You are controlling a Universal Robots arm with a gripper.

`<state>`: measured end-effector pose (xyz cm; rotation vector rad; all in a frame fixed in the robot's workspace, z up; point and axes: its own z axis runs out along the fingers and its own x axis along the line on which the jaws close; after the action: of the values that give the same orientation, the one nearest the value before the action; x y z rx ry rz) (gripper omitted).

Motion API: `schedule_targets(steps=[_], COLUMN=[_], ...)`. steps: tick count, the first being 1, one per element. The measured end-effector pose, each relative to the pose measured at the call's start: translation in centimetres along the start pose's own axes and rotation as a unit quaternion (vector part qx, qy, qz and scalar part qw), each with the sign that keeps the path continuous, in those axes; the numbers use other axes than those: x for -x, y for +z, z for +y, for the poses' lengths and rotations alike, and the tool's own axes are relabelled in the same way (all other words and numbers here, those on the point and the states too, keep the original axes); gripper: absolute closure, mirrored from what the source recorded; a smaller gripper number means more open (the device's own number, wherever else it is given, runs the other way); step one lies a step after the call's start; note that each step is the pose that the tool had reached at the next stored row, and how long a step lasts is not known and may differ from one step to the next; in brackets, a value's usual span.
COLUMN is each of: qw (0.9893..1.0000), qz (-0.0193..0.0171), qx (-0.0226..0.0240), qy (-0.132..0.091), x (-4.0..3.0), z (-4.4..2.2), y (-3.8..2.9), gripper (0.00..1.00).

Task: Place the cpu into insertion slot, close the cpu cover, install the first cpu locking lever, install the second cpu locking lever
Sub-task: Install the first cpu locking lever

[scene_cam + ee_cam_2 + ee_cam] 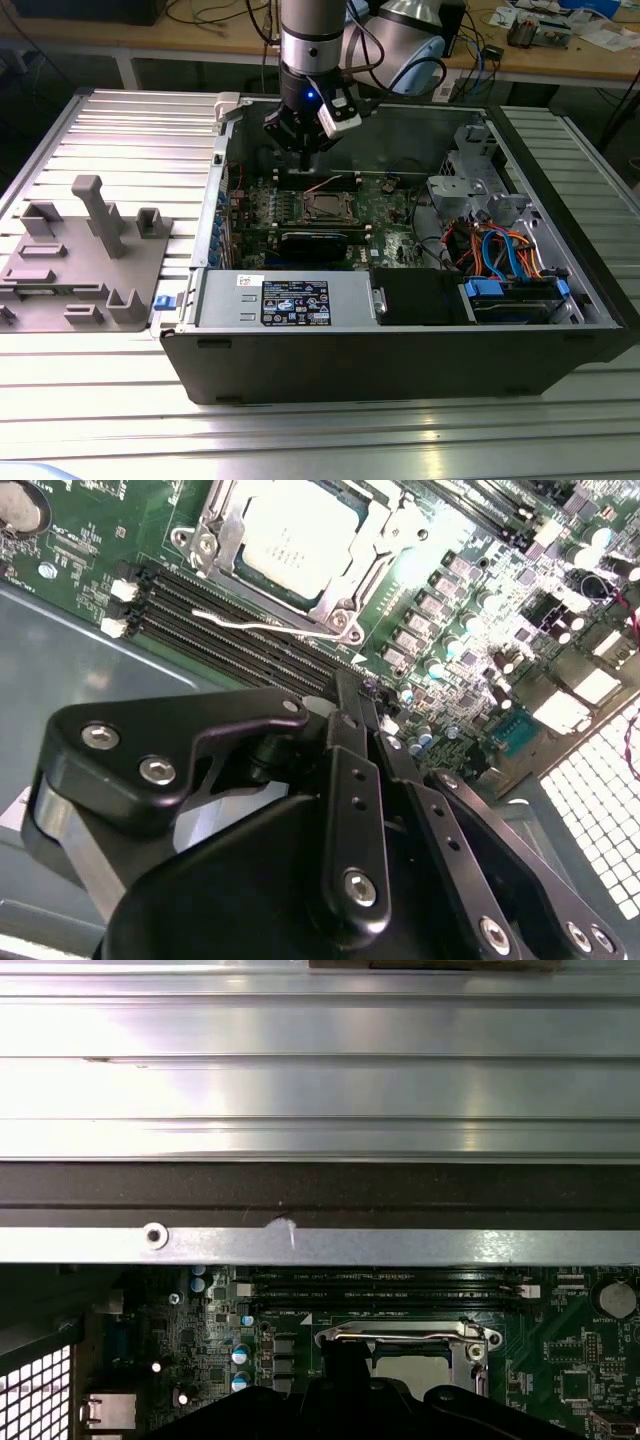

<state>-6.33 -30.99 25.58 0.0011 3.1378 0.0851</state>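
Partly, cpu under cpu cover (edges cropped).

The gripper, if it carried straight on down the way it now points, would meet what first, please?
Probably the green circuit board beside the insertion slot, near the long card slots. The gripper hangs above them; depth is unclear, so this is a guess.

Both wrist views: close above motherboard.

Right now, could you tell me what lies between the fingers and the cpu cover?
In the second wrist view, long black memory slots and a thin silvery lever lie between the fingers and the cpu cover.
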Motion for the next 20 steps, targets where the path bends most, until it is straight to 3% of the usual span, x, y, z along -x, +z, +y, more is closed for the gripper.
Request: schedule_targets(steps=[9, 20], qw=[1.0, 1.0], qz=[0.0, 0.0004], qx=[-0.0006, -0.0006], qy=[0.0, 0.0], x=[0.0, 0.29], z=[-0.01, -0.04], y=[0.12, 0.72], gripper=[0.89, 0.89])
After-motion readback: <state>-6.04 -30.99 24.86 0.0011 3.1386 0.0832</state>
